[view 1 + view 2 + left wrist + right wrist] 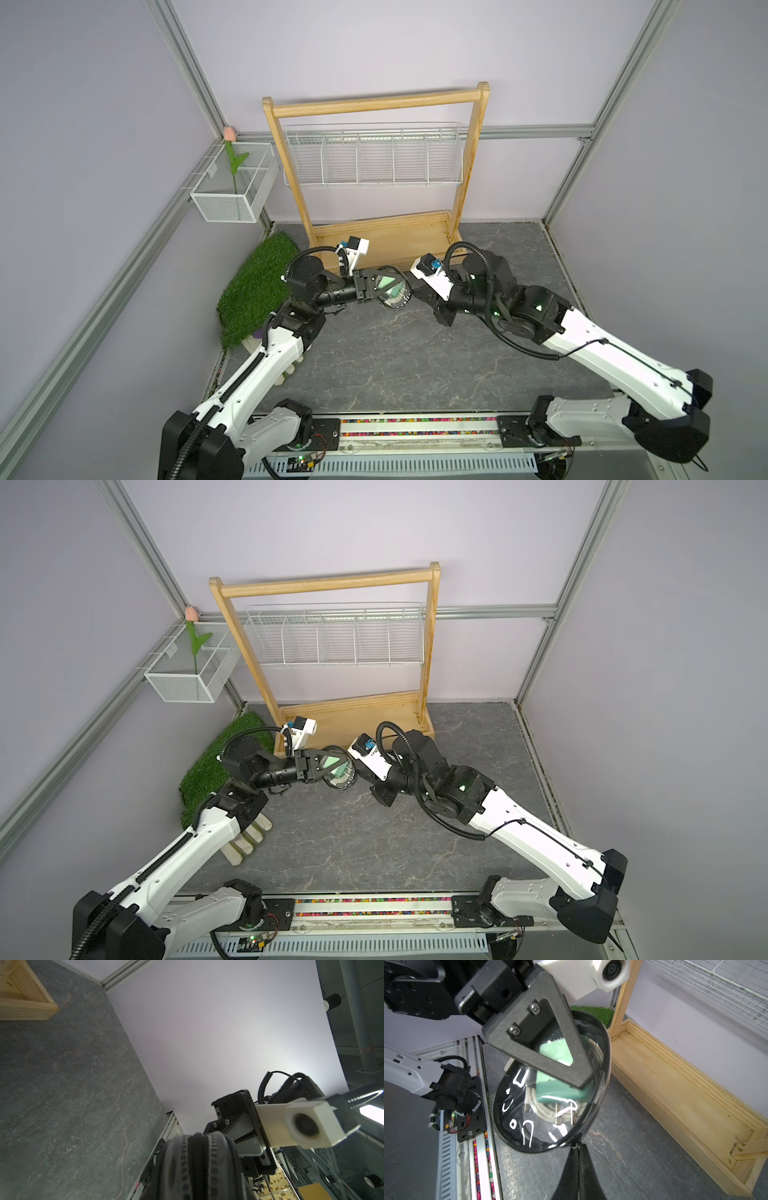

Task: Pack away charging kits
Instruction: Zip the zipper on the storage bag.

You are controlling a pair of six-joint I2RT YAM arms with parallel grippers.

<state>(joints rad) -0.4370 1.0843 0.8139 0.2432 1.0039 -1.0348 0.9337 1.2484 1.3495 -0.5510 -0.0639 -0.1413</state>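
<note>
The packing looks mostly done. The small green charger block and the white cable coil are both inside the clear pouch with the black rim. The block lies on top of the coil, and nothing of the kit is loose on the counter.

The left hand grips the pouch. One finger lies flat across the clear face and the other is hidden behind it. The pouch stands tilted on its edge, just in front of the wooden rack, and it looks lifted off the counter.

The right hand is closed tight. Its tips touch the black rim at the end of the pouch nearest to it. It may be pinching a little pull tab there, but that part is too small to tell.

I think the step now is closing the pouch. I cannot see whether the rim is zipped all the way round.

What is left, I guess, is to finish the closing and put the pouch away. The wire basket on the rack has nothing in it, so the pouch may go there.
</note>
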